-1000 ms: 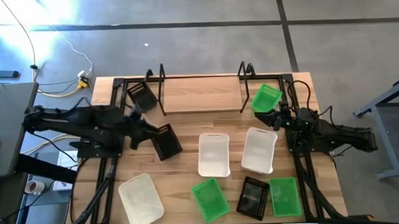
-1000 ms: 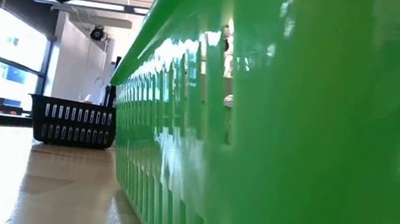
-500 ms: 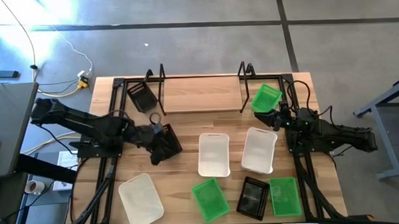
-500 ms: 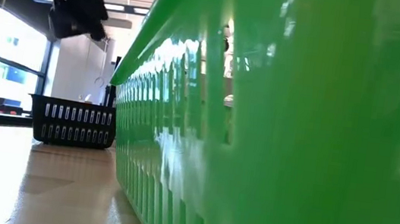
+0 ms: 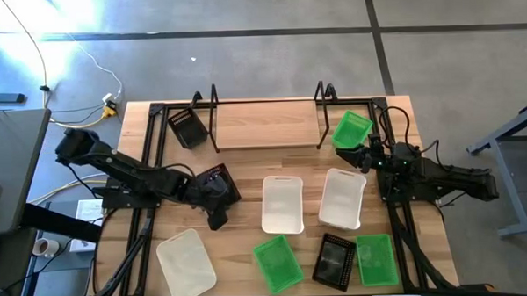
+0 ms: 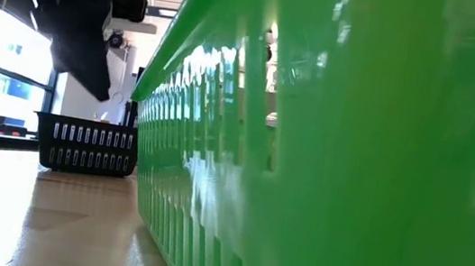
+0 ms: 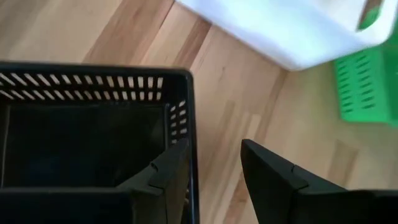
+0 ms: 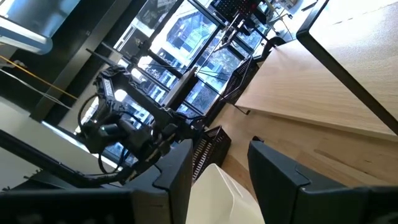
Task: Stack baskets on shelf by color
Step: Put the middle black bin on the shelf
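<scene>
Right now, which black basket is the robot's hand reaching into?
The black basket in the middle-left of the table. The left gripper straddles its wall. The other two black ones, by the shelf and at the front, sit alone.

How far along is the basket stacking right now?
Early. One black basket and one green basket sit at the shelf's ends, nothing stacked. The left gripper straddles another black basket's wall, open. Six loose baskets are left; the right gripper waits.
</scene>
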You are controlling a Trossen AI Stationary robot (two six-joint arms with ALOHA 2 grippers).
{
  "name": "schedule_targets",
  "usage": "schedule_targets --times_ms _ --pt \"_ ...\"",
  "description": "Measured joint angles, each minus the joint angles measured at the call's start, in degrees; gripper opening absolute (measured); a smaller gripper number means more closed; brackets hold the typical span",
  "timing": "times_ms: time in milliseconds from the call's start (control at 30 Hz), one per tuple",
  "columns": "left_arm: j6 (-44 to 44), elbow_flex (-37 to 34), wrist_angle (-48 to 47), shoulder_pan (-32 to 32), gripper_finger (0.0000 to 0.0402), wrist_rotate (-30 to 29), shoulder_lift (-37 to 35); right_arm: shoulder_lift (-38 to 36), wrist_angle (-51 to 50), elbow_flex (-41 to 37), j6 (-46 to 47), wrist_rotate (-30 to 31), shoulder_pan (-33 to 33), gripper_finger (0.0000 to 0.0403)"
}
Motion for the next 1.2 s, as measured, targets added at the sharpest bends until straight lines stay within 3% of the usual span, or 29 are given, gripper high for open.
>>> schedule_targets --times_ms 633,767,967,1200 --pt "-3.6 0.0 0.1 -0.6 0.0132 -3.2 11.2 0.0 0.0 0.0 0.0 -0.2 0.0 0.0139" --pt "-4.5 0.0 0.2 -0.6 0.0101 -3.1 11.7 0.0 0.0 0.0 0.6 -0.2 0.0 0.0139" --pt "-3.9 0.3 0.2 -0.7 0.0011 -3.2 11.7 0.0 0.1 0.0 1.6 -0.2 0.0 0.0139" --pt "2.8 5.5 -0.6 -0.8 0.0003 -0.8 11.7 0.0 0.1 0.0 3.1 -0.2 0.0 0.0139"
